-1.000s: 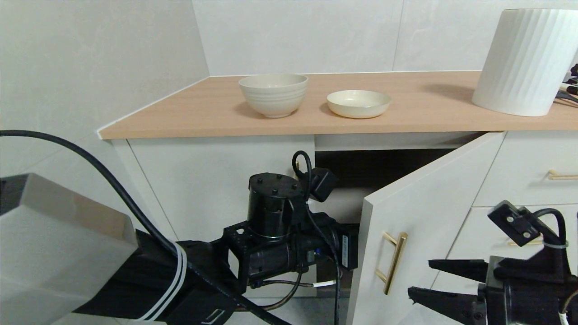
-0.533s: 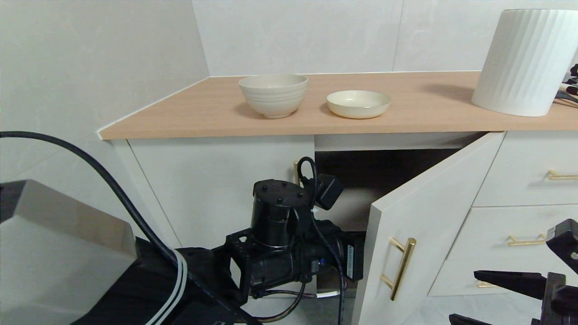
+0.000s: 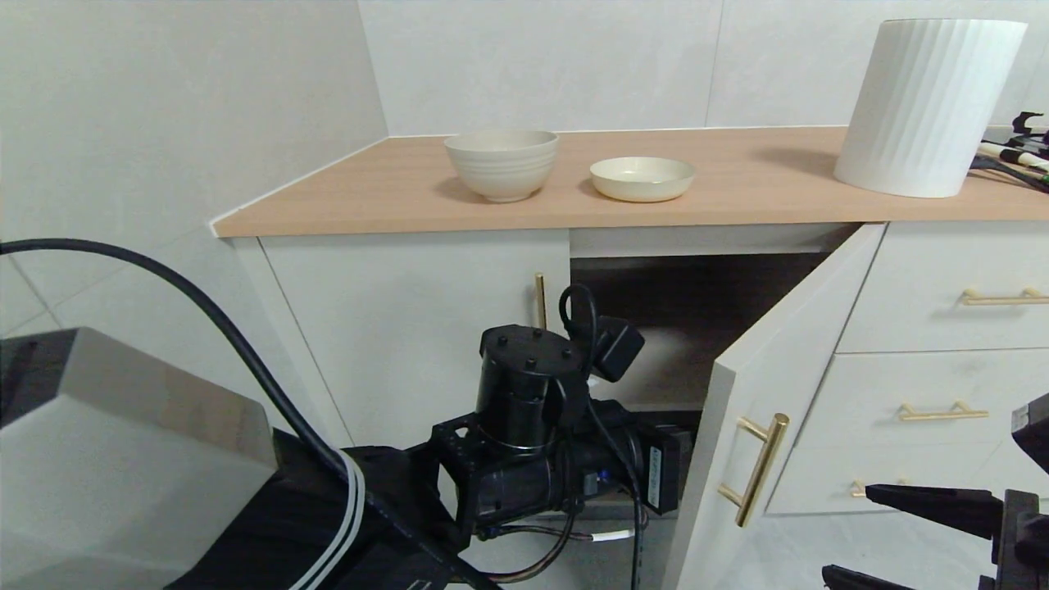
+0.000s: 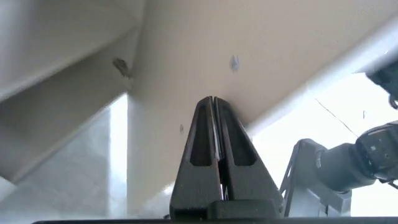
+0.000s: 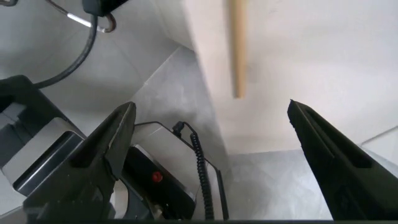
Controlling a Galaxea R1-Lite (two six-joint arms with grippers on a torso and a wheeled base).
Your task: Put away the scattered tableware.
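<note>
Countertop (image 3: 770, 176) bowl (image 3: 501, 164) and dish (image 3: 642, 178) sit above both grippers; the cabinet door (image 3: 778, 352) stands ajar for stowing beside the spread right gripper (image 3: 848, 531); the left gripper (image 4: 213, 106) is closed, empty.

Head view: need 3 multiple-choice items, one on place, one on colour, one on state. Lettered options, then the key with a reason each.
1. Where is the shallow dish?
A. inside the cabinet
B. on the countertop, to the right of the bowl
C. stacked in the bowl

2. What colour is the handle on the cabinet door?
A. black
B. gold
C. red

3. The cabinet door is:
A. swung open
B. shut
C. taken off

Key:
1 B: it sits on the wood top beside the bowl, apart from it.
2 B: the bar is gold.
3 A: the door stands out at an angle, with the dark inside showing behind it.
</note>
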